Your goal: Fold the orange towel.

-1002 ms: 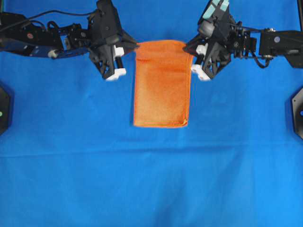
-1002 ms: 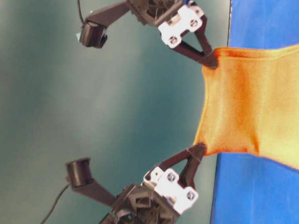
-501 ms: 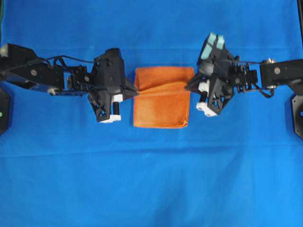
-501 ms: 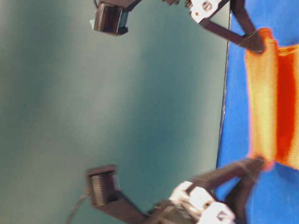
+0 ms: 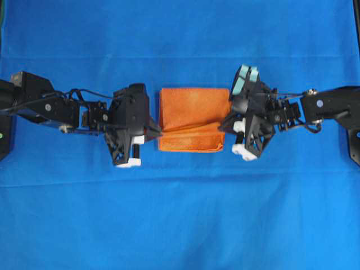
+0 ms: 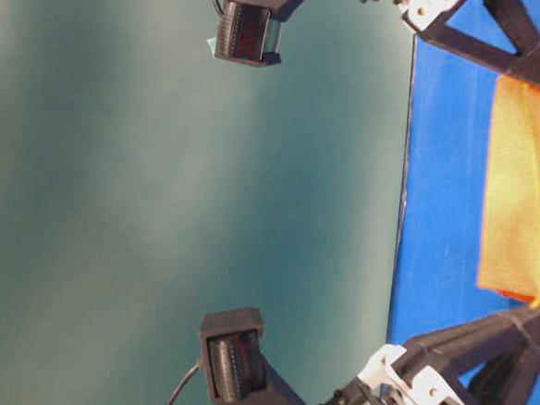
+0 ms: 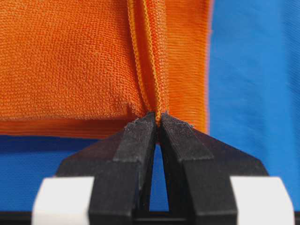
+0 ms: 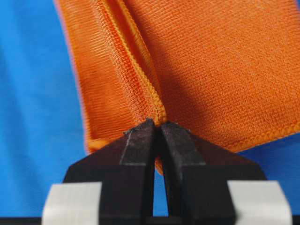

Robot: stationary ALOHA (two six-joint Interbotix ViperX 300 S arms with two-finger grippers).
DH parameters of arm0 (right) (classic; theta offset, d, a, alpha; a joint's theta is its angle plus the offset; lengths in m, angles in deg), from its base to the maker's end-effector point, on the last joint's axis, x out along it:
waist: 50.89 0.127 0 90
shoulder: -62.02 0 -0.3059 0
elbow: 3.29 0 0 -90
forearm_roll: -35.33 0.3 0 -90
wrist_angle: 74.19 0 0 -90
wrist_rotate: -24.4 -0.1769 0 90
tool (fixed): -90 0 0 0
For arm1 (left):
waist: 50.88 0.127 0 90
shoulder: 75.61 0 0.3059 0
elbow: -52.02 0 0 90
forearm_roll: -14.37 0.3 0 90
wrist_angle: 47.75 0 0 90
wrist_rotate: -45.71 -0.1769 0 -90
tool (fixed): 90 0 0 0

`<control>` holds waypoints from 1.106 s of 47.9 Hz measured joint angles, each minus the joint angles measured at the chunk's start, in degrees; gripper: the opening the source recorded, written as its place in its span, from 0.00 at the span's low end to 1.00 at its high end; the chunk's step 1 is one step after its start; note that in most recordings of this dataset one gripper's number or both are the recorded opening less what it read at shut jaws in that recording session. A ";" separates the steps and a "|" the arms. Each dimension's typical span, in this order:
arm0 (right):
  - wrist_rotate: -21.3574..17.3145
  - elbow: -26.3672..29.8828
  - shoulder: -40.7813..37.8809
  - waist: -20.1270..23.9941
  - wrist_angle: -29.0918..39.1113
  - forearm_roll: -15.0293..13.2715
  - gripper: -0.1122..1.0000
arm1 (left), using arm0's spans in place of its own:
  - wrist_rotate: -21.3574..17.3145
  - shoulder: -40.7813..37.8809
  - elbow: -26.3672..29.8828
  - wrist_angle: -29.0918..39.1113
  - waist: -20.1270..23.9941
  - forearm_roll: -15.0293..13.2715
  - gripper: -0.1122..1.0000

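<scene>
The fingers (image 7: 136,140) of the left gripper (image 5: 159,133) are pressed together on a hemmed edge of the orange towel (image 5: 193,117), and in the left wrist view the stitched hem runs straight into the tips. The fingers (image 8: 176,140) of the right gripper (image 5: 222,127) are likewise closed on a hem at the opposite side, pinching the cloth where its layers meet.

In the overhead view the towel lies a little above the middle of the frame as a folded, roughly rectangular pad, with a crease line running across its lower half from one gripper to the other. Its lower edge shows stacked layers. The left gripper comes in from the left of the frame and meets the towel's lower left edge; the right gripper comes in from the right and meets the lower right edge, so the two face each other across the cloth.

In the table-level view, which is turned on its side, the towel appears at the right edge, lying close to the surface between the two sets of dark fingers.

Under everything the tabletop is covered by a large blue cloth (image 5: 180,214) with faint fold lines.
</scene>
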 measured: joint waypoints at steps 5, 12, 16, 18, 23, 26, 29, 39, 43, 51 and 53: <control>-0.35 0.09 -0.09 0.00 -0.09 0.00 0.13 | 0.00 -0.09 0.09 -0.18 -0.35 0.00 0.12; -0.44 0.44 -0.35 0.00 -0.09 0.00 0.14 | 0.00 -0.09 0.00 -0.97 -0.18 0.00 0.12; -0.44 0.97 -0.70 0.00 -0.09 0.00 0.29 | 0.00 -0.09 0.09 -1.05 -0.18 0.00 0.23; -0.44 1.14 -0.88 0.09 -0.09 0.00 0.41 | 0.00 -0.09 0.00 -0.97 -0.18 0.00 0.33; -0.35 1.76 -0.88 0.44 0.00 0.00 0.65 | 0.00 0.00 0.00 -0.79 -0.18 0.00 0.61; -0.09 2.11 -0.97 0.70 0.44 0.00 0.70 | -0.44 0.62 -0.09 0.18 -0.26 0.00 0.78; 0.09 2.46 -0.35 0.79 1.49 0.00 0.68 | -1.05 1.93 -0.09 1.41 -0.18 0.00 0.82; 0.35 3.87 7.29 0.79 9.32 -1.49 0.67 | -3.08 10.90 -0.09 7.38 0.62 0.00 0.75; 0.18 4.31 11.69 0.79 13.54 -2.81 0.67 | -4.39 15.21 -0.35 9.49 1.14 0.00 0.75; 0.35 4.22 20.57 0.79 19.16 -5.54 0.67 | -6.24 23.99 -2.64 11.60 1.76 0.00 0.75; 0.35 3.69 22.76 0.88 20.04 -6.15 0.67 | -6.33 26.02 -3.34 11.69 2.02 0.00 0.75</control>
